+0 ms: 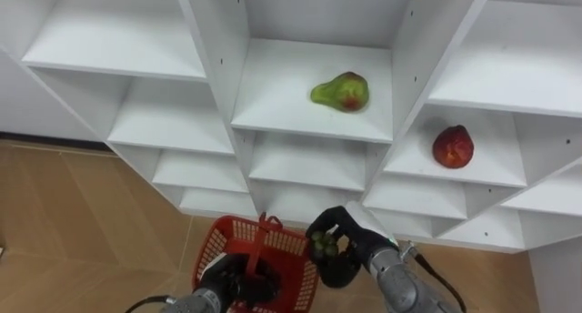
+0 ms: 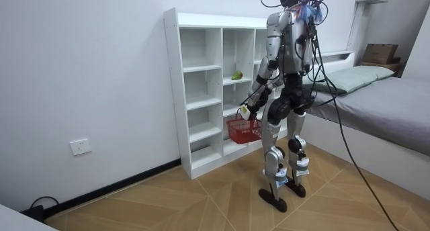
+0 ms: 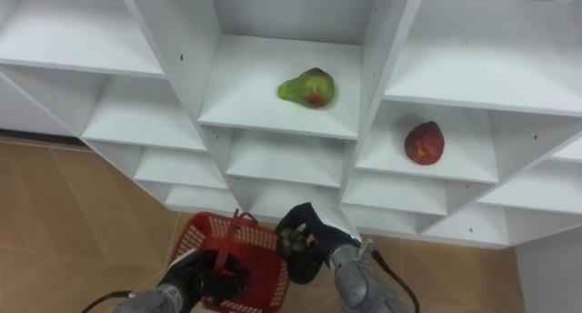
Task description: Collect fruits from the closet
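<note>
Green fruit (image 1: 324,246) clasped in right hand (image 1: 357,237) beside red basket (image 1: 235,229)

Inscriptions, labels, numbers, signs: none legible. Closet (image 1: 273,104) panels, red basket (image 1: 227,238) and wall socket (image 2: 80,147) carry no print that can be made out

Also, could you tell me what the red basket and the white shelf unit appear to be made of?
Red basket: likely plastic, going by its uniform colour and open moulded lattice. Shelf unit: probably laminated board, smooth matte white panels with small peg holes in the uprights.
</note>
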You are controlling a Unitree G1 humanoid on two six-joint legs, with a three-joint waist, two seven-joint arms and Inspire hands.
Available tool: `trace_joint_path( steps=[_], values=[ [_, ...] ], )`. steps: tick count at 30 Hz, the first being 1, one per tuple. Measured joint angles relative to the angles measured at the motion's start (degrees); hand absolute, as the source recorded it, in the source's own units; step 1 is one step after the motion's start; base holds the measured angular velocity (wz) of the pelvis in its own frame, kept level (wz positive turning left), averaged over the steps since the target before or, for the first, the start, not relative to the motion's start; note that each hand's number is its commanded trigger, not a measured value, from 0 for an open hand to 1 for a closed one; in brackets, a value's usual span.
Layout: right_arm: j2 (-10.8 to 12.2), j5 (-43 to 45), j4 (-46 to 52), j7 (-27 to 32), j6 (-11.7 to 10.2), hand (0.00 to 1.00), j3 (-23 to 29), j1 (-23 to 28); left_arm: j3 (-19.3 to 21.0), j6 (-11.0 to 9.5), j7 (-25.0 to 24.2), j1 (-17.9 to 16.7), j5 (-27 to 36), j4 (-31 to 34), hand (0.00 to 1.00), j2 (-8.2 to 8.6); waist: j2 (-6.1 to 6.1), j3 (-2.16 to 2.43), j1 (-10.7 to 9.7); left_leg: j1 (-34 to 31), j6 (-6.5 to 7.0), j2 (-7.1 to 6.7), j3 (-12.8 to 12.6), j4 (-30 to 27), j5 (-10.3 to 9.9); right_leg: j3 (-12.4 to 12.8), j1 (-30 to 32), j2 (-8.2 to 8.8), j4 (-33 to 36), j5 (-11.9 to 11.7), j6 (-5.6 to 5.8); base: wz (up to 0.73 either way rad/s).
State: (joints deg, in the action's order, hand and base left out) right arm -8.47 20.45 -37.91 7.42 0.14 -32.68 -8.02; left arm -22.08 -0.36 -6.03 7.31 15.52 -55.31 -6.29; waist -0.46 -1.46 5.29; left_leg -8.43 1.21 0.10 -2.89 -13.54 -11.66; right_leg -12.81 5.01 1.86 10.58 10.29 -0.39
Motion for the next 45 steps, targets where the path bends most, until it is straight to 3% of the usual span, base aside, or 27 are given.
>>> trace_joint_path(
  steps=[9,21,30,31,32,33,37,45],
  values=[
    [0.6,0.0,-0.1,-0.9,0.0,1.0,-0.5,0.0,-0.1,0.0,-0.2,0.2,0.0,0.7,1.0,0.88,0.04,0.04,-0.1,-0.1,-0.01,-0.02,0.4,-0.1,0.0,-0.2,0.0,0.0,0.0,0.0,0.0,0.0],
    [1.4,-2.3,-0.2,-3.1,0.0,1.0,-0.4,-0.4,-0.2,-0.1,-1.5,0.3,-0.1,1.4,1.0,0.46,0.41,0.29,-0.3,-0.1,-0.1,-0.01,0.7,-0.1,0.1,-0.4,-0.1,-0.02,0.1,0.0,0.0,0.0],
    [1.5,-4.3,-0.2,-5.8,0.0,1.0,-1.2,-0.5,-3.1,-0.1,-3.0,0.6,-0.1,0.9,1.0,0.35,0.12,0.31,-0.3,-0.1,-0.1,0.0,0.6,-0.1,0.1,-0.3,0.0,-0.03,0.1,0.0,0.0,0.0],
    [1.5,-4.5,-0.2,-6.1,0.0,0.67,-1.2,-0.5,-3.3,-0.1,-3.1,0.6,-0.1,0.9,1.0,0.19,0.03,0.32,-0.3,-0.1,-0.1,0.0,0.6,-0.1,0.1,-0.3,0.0,-0.03,0.1,0.0,0.0,0.0],
    [1.4,-4.5,-0.2,-6.4,0.0,0.53,-1.4,-0.5,-3.6,-0.1,-3.2,0.6,-0.1,0.8,1.0,0.03,-0.09,0.32,-0.3,-0.1,-0.1,0.0,0.6,-0.1,0.1,-0.3,0.0,-0.03,0.1,0.0,0.0,0.0],
    [1.4,-4.5,-0.2,-6.4,0.0,0.0,-1.6,-0.5,-3.7,-0.1,-3.3,0.6,-0.1,0.7,1.0,-0.01,-0.18,0.31,-0.3,-0.1,-0.1,0.0,0.6,-0.1,0.1,-0.3,0.0,-0.03,0.1,0.0,0.0,0.0],
    [1.4,-4.5,-0.2,-7.7,0.0,0.0,-2.1,-0.5,-4.7,-0.1,-3.6,0.6,-0.1,0.0,1.0,-0.13,-0.81,0.29,-0.3,-0.1,-0.1,0.0,0.5,-0.1,0.1,-0.3,0.0,-0.04,0.1,0.0,0.0,0.0],
    [1.5,-9.0,-1.5,-8.1,-0.1,0.0,-2.0,-0.6,-5.1,-0.2,-4.5,0.7,-0.1,-0.1,1.0,-0.71,-0.9,0.27,-0.5,-0.1,-0.1,0.01,0.3,-0.1,0.1,-0.2,0.0,-0.01,0.1,0.0,0.0,0.0]
  ],
)
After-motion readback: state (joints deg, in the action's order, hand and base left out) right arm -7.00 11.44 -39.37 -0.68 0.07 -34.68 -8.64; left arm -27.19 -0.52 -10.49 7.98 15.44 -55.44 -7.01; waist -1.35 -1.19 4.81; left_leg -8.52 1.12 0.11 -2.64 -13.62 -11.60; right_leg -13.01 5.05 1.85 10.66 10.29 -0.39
